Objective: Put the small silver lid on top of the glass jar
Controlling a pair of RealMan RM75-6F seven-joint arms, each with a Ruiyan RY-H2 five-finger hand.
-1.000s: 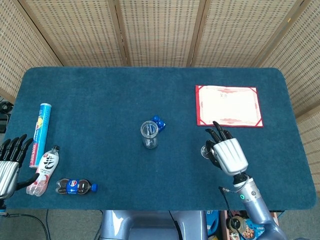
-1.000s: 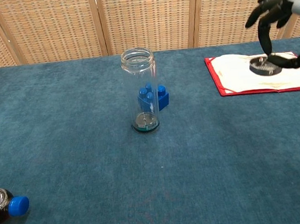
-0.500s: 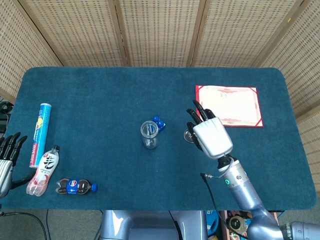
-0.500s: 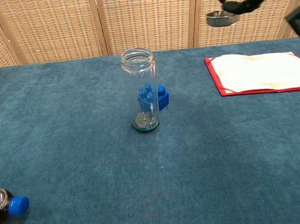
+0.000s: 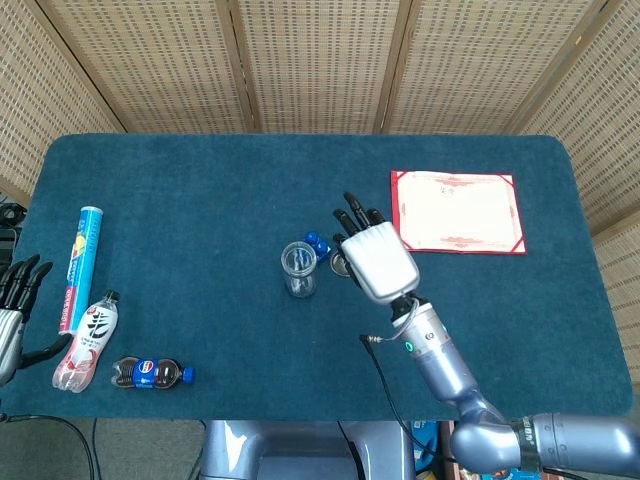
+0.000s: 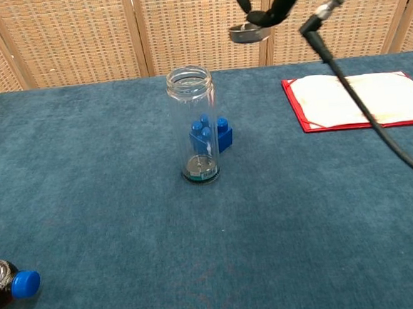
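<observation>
In the head view, the right hand [image 5: 377, 260] hangs above the blue-carpeted table [image 5: 200, 200] just to the 3 o'clock side of the tall clear glass jar [image 5: 298, 269], its dark fingers [image 5: 352, 213] pointing toward 12 o'clock. The small round silver lid [image 5: 341, 265] peeks out at the hand's 9 o'clock edge, pinched in its grasp, between hand and jar. A blue toy brick [image 5: 317, 243] lies just behind the jar. A red-bordered white certificate [image 5: 457, 211] lies at 2 o'clock from the jar. At 8 o'clock, well apart, lie a blue-and-white tube [image 5: 76, 267], a white-labelled bottle [image 5: 86, 343] and a dark cola bottle [image 5: 152, 373]. The left hand [image 5: 12, 310] hangs in the air at the table's 9 o'clock edge, fingers spread, grasping nothing.

In the chest view, the lid [image 6: 248, 32] is held in the air by dark fingertips [image 6: 281, 5], higher than the jar's [image 6: 193, 124] open mouth and toward 2 o'clock of it, not touching.
</observation>
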